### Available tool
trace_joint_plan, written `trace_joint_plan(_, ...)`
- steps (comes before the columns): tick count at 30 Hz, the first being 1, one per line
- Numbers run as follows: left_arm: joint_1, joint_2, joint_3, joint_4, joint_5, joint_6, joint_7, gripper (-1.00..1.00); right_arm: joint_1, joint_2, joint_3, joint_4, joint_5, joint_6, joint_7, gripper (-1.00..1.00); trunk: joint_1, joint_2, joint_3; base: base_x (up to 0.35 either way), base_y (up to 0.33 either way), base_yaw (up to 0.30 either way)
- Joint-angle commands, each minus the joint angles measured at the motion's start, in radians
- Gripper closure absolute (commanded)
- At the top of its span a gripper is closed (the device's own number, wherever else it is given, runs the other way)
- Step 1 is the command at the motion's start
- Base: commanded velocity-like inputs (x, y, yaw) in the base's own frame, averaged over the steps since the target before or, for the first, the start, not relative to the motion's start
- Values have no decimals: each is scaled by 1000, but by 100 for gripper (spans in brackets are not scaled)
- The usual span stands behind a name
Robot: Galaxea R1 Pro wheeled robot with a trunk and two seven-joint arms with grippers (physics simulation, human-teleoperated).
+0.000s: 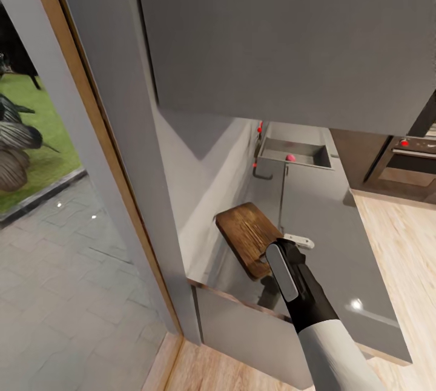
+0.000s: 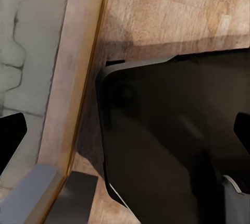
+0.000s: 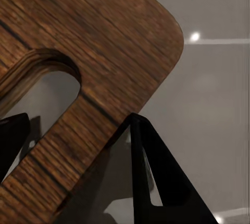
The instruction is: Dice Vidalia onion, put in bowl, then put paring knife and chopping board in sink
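My right gripper (image 1: 274, 258) is shut on the handle end of the dark brown chopping board (image 1: 245, 238), which hangs tilted just above the near end of the grey countertop (image 1: 339, 227). In the right wrist view the black fingers (image 3: 151, 182) clamp the board (image 3: 99, 36) beside its slot handle. At the counter's far end lies the steel sink (image 1: 274, 152), with a small pinkish round thing (image 1: 290, 157) in its basin. My left gripper (image 2: 125, 135) is open above the wood floor. The paring knife and the bowl are hidden or out of view.
A grey wall cabinet (image 1: 290, 34) overhangs the counter. A small pale object (image 1: 301, 240) lies beside my right wrist. A wood-framed doorway (image 1: 91, 106) on the left opens onto paving. An oven (image 1: 412, 161) stands at the far right, beyond light wood floor (image 1: 399, 239).
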Motion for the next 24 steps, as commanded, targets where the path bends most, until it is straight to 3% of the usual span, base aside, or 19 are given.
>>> trace_joint_plan(1,0,0,-5,-2,2,-2,0,-100,-1,-1,1,39,-13,7,-10,100,1,-1,0,0,0,0)
trace_joint_plan(6,0,0,-5,-2,3,-2,0,-100,-1,-3,1,39,-13,7,-10,100,1,-1,8,-69,0,0)
trace_joint_plan(24,0,0,-5,-2,3,-2,0,-100,-1,-3,1,35,-16,7,-8,100,1,-1,36,-238,-78,0)
